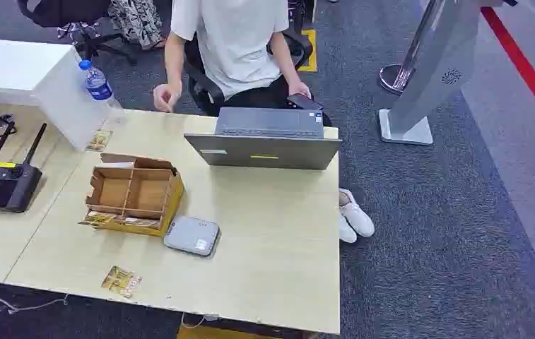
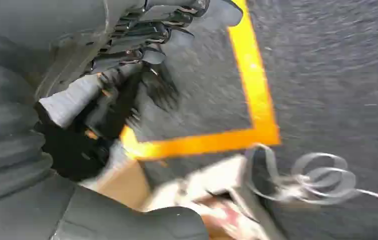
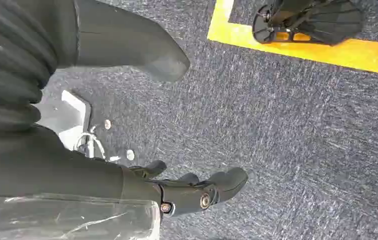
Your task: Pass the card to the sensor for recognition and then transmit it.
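A small patterned card (image 1: 121, 281) was seen flat near the front edge of the pale wooden table (image 1: 278, 268), well apart from the grey rounded sensor box (image 1: 191, 235) beside the brown cardboard divider box (image 1: 134, 194). The left robot hand (image 2: 142, 65) and the right robot hand (image 3: 191, 192) were hung over the carpet, fingers spread on nothing. A thin flat card could be fumbled off the edge.
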`<state>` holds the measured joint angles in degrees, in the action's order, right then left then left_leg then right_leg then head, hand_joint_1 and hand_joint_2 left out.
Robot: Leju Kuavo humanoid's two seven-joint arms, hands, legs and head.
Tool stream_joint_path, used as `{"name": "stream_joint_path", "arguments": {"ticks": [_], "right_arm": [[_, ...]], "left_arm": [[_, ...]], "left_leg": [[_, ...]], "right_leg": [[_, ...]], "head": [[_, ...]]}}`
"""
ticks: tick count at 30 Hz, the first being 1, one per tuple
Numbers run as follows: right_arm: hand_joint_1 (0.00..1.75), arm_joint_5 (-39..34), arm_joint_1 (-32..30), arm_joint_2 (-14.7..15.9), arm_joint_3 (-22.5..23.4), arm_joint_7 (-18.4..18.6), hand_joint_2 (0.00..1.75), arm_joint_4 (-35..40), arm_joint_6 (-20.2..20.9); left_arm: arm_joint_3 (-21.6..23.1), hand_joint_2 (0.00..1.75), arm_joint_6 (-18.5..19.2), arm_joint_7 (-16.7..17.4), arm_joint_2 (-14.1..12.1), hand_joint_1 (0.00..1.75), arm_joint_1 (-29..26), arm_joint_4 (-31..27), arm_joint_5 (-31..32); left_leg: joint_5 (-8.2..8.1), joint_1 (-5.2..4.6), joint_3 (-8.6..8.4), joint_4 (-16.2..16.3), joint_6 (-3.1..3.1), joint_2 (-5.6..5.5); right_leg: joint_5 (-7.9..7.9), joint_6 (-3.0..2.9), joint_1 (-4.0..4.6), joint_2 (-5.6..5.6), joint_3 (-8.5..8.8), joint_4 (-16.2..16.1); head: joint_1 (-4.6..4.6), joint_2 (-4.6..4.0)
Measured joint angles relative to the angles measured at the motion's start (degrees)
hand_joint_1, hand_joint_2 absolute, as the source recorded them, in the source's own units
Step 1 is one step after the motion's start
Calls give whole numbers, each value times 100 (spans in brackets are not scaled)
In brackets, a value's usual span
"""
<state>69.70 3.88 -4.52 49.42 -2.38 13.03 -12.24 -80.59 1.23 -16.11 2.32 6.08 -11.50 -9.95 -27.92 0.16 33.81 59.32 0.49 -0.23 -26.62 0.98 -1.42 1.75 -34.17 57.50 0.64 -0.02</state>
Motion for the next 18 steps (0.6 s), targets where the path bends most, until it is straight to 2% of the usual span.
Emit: {"name": "stream_joint_path", "arguments": {"ticks": [4, 6, 8, 13, 18], "right_arm": [[0, 22, -11, 0, 24, 33, 175, 0, -2], [0, 24, -28, 0, 57, 31, 175, 0, 4], [0, 13, -39, 0, 88, -15, 175, 0, 4], [0, 41, -54, 0, 155, -57, 175, 2, 41], [0, 33, -69, -2, 245, -138, 175, 7, 48]], "left_arm": [[-340, 175, 651, -804, 83, 0, 16, -2, -416], [-472, 175, 1222, -1152, 96, 0, 20, -2, -645], [-551, 175, 1692, -1353, 92, 0, 22, -4, -809], [-616, 175, 2691, -1616, 68, 0, 31, -9, -1164], [-616, 175, 3878, -1892, -13, 0, 32, -52, -1372]], "left_leg": [[0, 0, -1, 0, 0, 0], [0, 0, 0, 0, 0, 0], [0, 0, 0, 0, 0, 0], [0, 1, 0, 0, 0, 0], [0, 1, 0, 0, 0, 0]], "right_leg": [[0, 0, 0, 0, 0, 0], [0, 0, 0, 0, 0, 0], [0, 0, 0, 0, 0, 0], [0, 0, 1, 0, 0, 0], [0, 0, 0, 0, 0, 0]], "head": [[0, 0], [2, 0], [2, 0], [0, 0], [2, 0]]}}
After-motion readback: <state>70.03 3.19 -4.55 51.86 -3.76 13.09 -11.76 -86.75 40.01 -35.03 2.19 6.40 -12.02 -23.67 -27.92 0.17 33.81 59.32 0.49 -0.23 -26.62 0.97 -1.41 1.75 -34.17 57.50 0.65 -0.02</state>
